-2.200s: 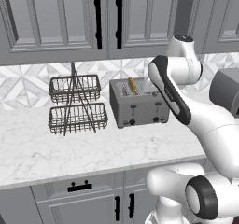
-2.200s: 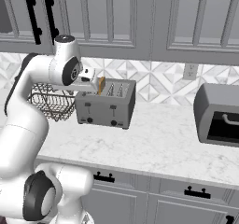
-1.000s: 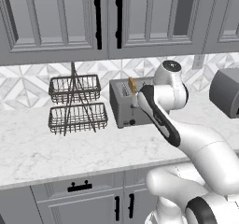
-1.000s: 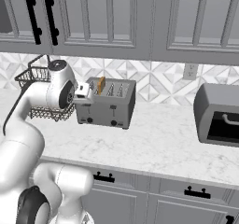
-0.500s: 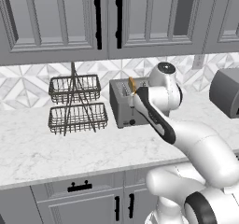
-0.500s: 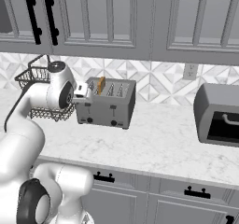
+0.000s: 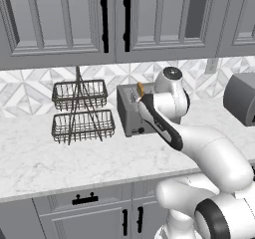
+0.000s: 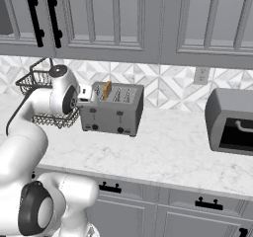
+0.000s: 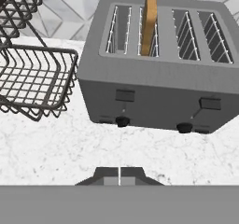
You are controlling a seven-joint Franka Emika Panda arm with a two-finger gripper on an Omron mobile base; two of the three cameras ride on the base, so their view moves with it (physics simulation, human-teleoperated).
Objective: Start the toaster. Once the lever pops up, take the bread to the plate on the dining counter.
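The fingers (image 9: 119,175) are pressed together with nothing between them, at the bottom centre of the hand view, just in front of and below the toaster (image 9: 158,73); a second ago they stood wide, so they have just closed into a single blunt tip, which I judge is meant for pushing a lever down. The left lever (image 9: 125,95) sits high on the toaster's front, directly above the fingers, and the right lever (image 9: 210,103) is level with it, so toasting has not been started. The bread (image 9: 149,21) stands upright in the second slot from the left, poking well above the top. The wire basket rack (image 9: 32,78) fills the hand view's left edge, on the marble tabletop (image 9: 60,148).
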